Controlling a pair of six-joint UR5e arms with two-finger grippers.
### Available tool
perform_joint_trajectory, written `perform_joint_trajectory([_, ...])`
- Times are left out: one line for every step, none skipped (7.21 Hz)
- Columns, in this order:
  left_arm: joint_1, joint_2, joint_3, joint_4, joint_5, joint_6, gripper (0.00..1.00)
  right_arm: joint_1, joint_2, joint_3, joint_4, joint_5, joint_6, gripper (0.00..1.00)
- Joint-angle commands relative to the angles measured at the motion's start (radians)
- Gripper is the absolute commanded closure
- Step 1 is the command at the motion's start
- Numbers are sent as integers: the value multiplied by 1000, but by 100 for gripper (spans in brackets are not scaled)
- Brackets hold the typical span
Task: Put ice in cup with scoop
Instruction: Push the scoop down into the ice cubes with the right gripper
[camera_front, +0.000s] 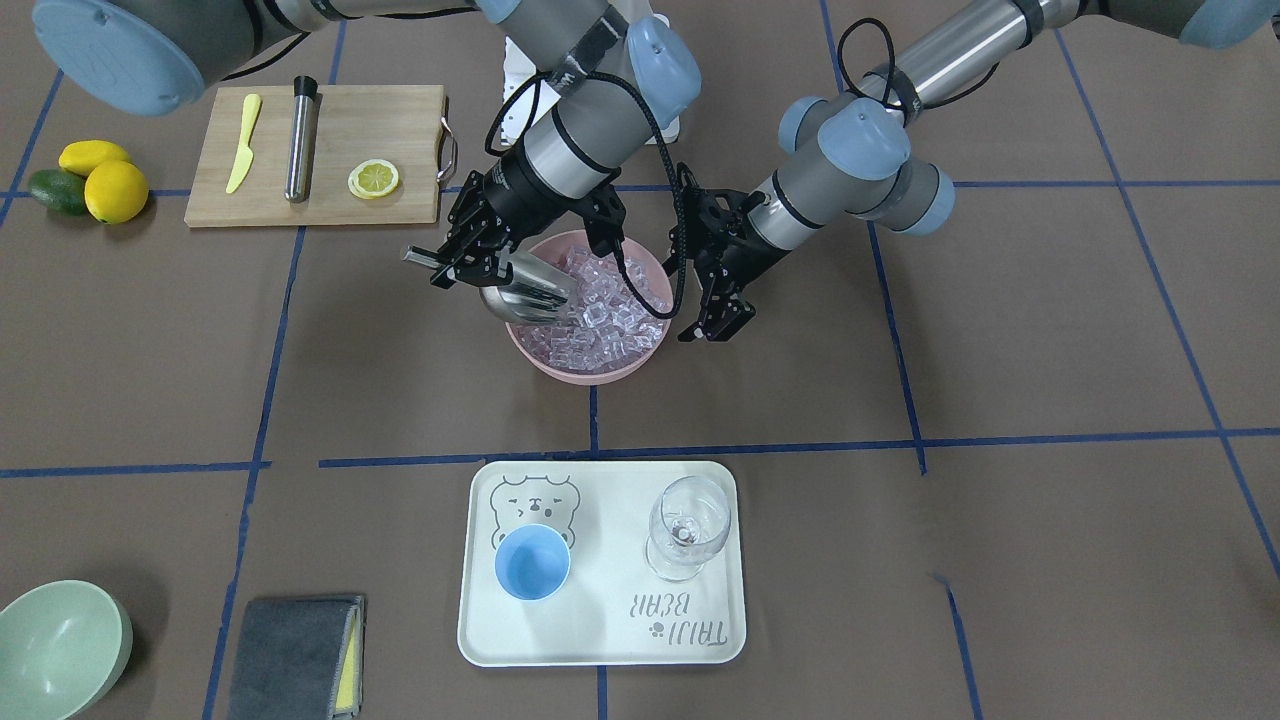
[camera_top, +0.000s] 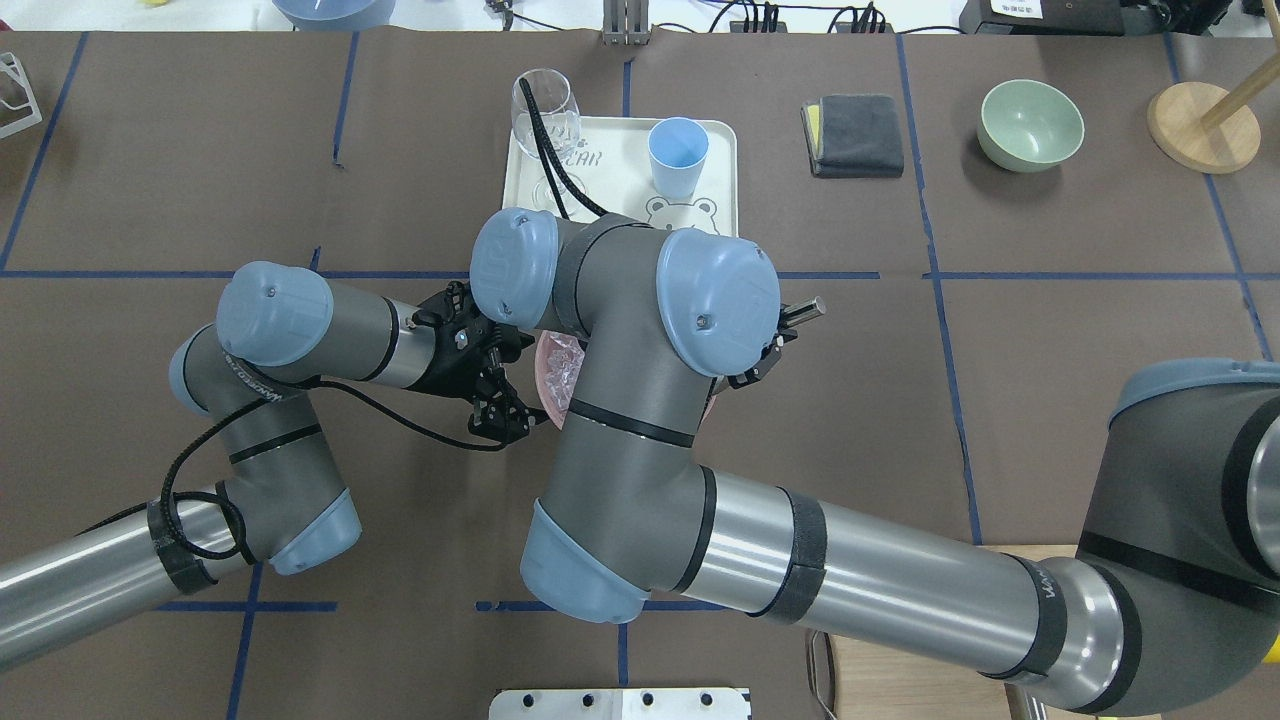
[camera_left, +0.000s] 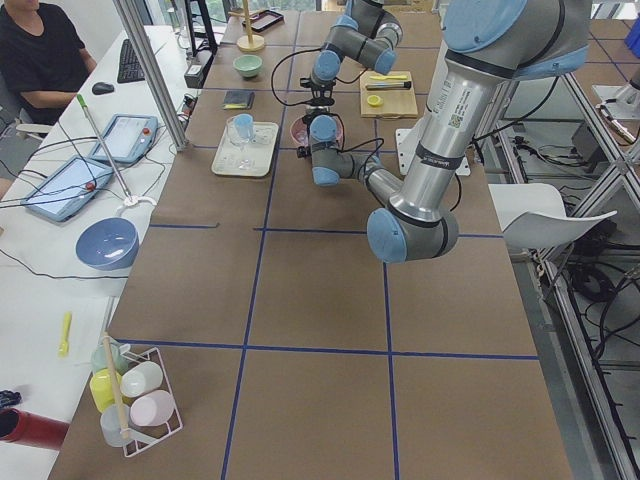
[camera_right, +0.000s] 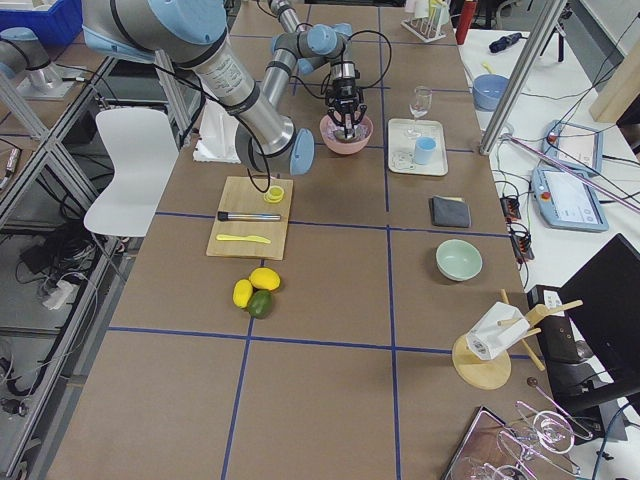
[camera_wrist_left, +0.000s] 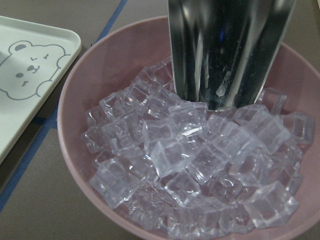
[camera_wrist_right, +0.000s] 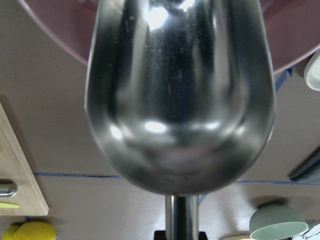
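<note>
Scoop (camera_front: 530, 290), pinched by the right gripper (camera_front: 440, 266), digs into ice (camera_front: 600, 322) in the pink bowl (camera_front: 590, 376); left gripper (camera_front: 716, 324) gapes beside the rim. Overloaded, cubes may spill before the cup (camera_front: 532, 562).

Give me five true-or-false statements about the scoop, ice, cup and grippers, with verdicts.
1. The right gripper holds the scoop by its handle. True.
2. The cup has ice in it. False: it is empty.
3. The scoop's trough is in the pink bowl, among the ice. True.
4. The cup lies on its side. False: it stands upright on the tray, near the wine glass.
5. The left gripper grips the cup. False: it is beside the bowl, fingers open, holding nothing.
</note>
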Motion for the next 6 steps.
perform_joint_trajectory([0, 0, 0, 0, 0, 0, 0, 0, -23, 1, 49, 2, 5, 100])
perform_joint_trajectory([0, 0, 0, 0, 0, 2, 0, -1, -29, 1, 74, 4, 8, 100])
perform_joint_trajectory([0, 0, 0, 0, 0, 2, 0, -3, -47, 1, 112, 4, 10, 100])
perform_joint_trajectory([0, 0, 0, -2, 0, 2, 0, -6, -52, 1, 120, 4, 11, 100])
perform_joint_trajectory([0, 0, 0, -2, 2, 2, 0, -12, -52, 2, 120, 4, 15, 100])
perform_joint_trajectory([0, 0, 0, -2, 2, 3, 0, -13, -50, 1, 120, 4, 15, 100])
